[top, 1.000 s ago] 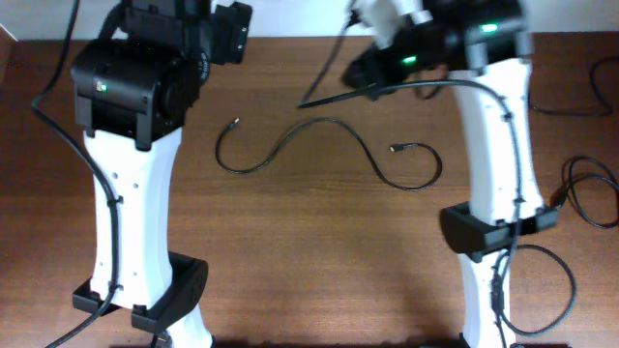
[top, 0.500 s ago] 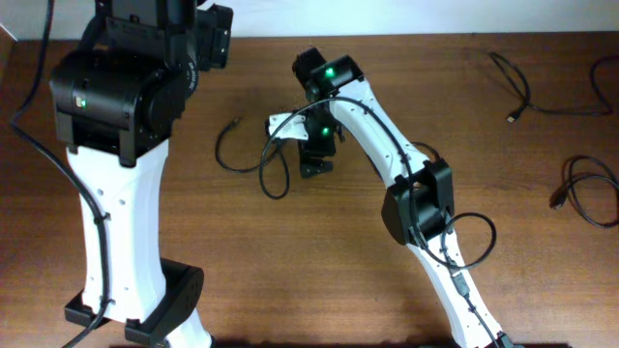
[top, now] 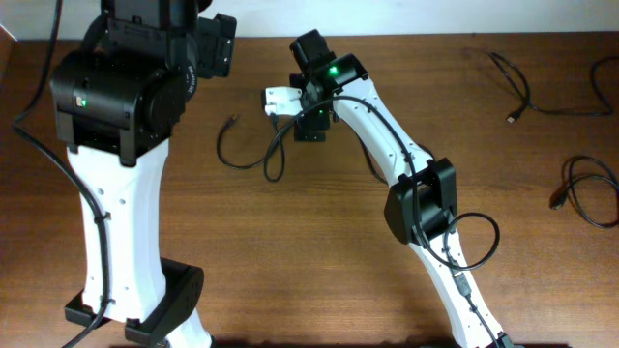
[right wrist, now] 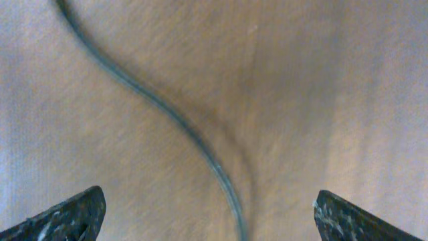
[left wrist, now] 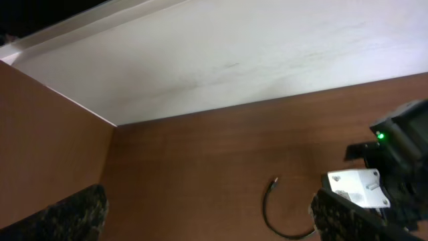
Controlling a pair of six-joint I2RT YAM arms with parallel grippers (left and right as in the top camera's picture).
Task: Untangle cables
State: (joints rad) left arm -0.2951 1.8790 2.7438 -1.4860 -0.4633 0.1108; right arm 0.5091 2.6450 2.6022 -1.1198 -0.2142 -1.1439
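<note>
One thin black cable [top: 224, 155] lies on the wooden table, its plug end [top: 232, 123] at the left, running in a long S [top: 274, 164] under my right arm. My right gripper [top: 310, 131] hangs over that cable near the back middle. In the right wrist view the gripper [right wrist: 208, 201] is wide open, with the cable [right wrist: 167, 114] running on the table between the jaws, untouched. My left gripper [left wrist: 208, 201] is open and empty, held high at the back left. It looks down on the cable's plug end [left wrist: 274, 181].
More thin black cables lie at the right: one with a plug [top: 513, 92] at the back, another at the edge [top: 609, 87] and a coil [top: 588, 188]. The right arm's elbow [top: 422, 199] stands mid-table. The left arm's body [top: 121, 97] covers the left side.
The right arm swung from the back right over the cable. The cable, spread in a long S before, still lies so, partly hidden by the arm. Lately the right gripper shifted slightly toward the far edge.
</note>
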